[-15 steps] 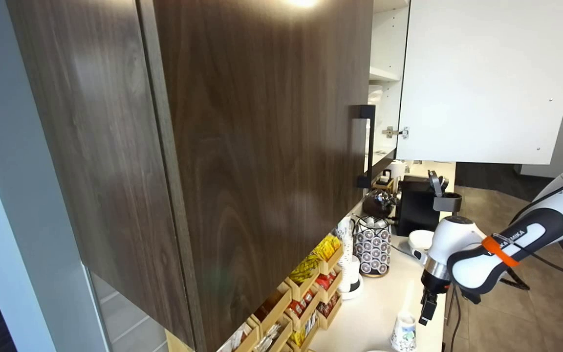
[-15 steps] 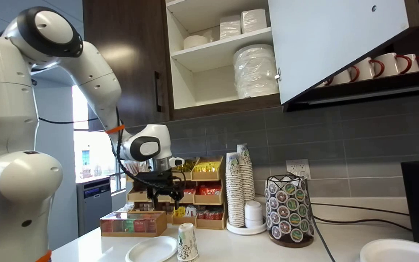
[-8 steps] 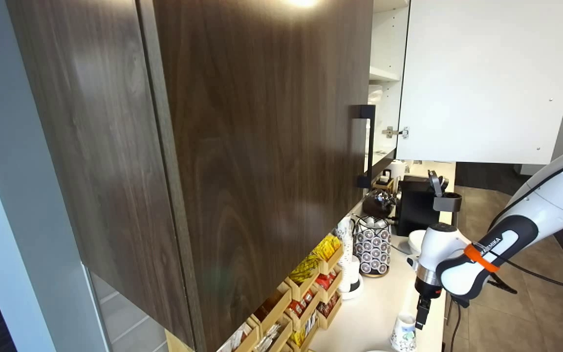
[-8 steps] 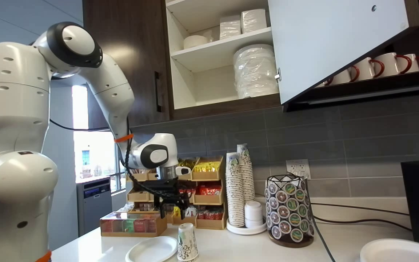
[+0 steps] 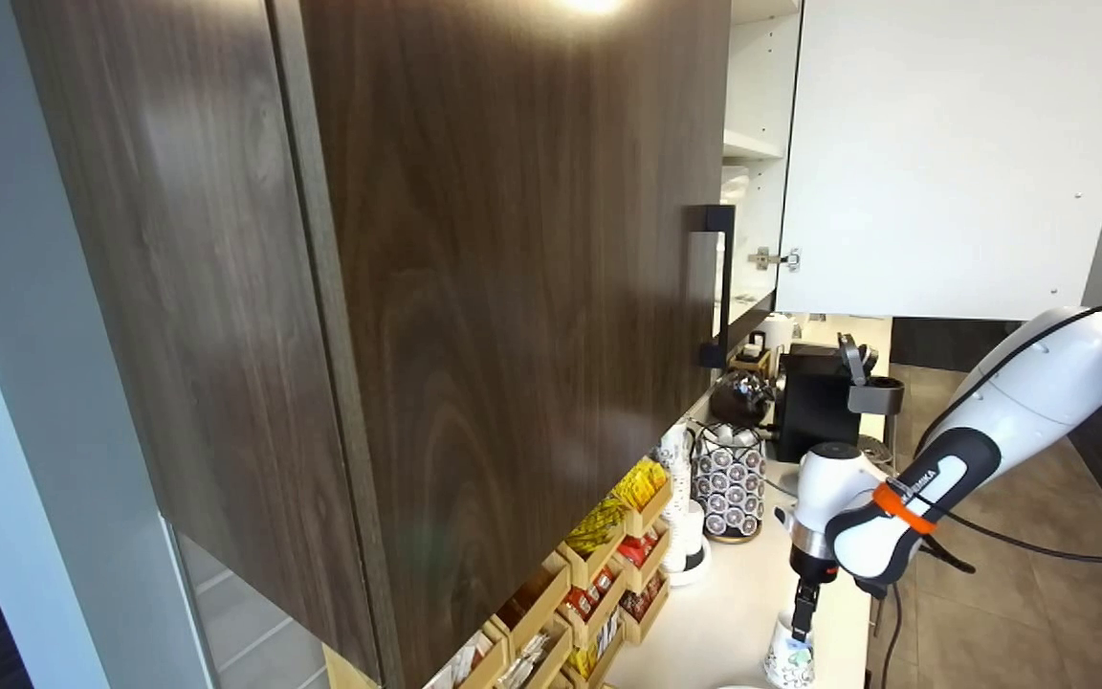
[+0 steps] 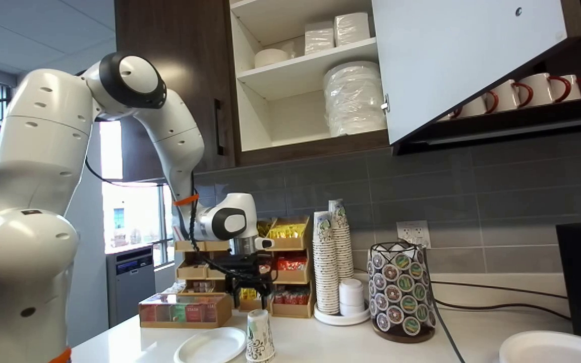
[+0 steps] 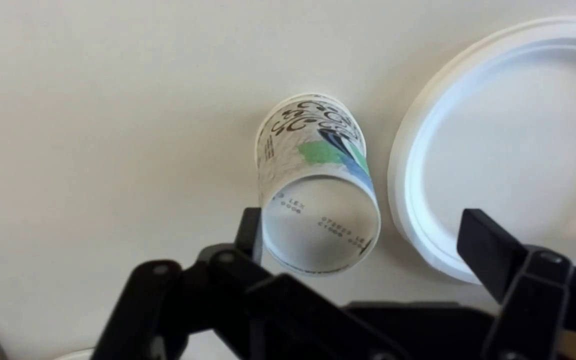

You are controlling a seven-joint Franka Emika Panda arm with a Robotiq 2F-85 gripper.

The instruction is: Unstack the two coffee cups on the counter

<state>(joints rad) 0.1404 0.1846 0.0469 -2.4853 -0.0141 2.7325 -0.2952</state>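
The two coffee cups [image 6: 259, 337] stand nested upside down as one stack on the pale counter [image 6: 315, 348]. They are white with a dark scroll print and a green and blue patch. The stack also shows in an exterior view [image 5: 788, 662] and, base toward the camera, in the wrist view [image 7: 313, 155]. The inner cup is mostly hidden. My gripper [image 6: 249, 301] is open and empty just above the stack. In the wrist view the gripper [image 7: 361, 225] has its left finger close beside the cup base, and its right finger over the plate.
A white plate [image 7: 513, 150] lies right beside the cups. A tea box [image 6: 184, 310], snack organizer [image 6: 288, 272], tall cup stacks [image 6: 326, 267] and a pod canister [image 6: 400, 292] stand behind. Another white plate [image 6: 553, 348] is at the right. A cabinet door [image 6: 462, 55] hangs open above.
The arm has carried the open gripper lower and across toward the cup stack; it is now just over the cups. The cups and plate have not moved.
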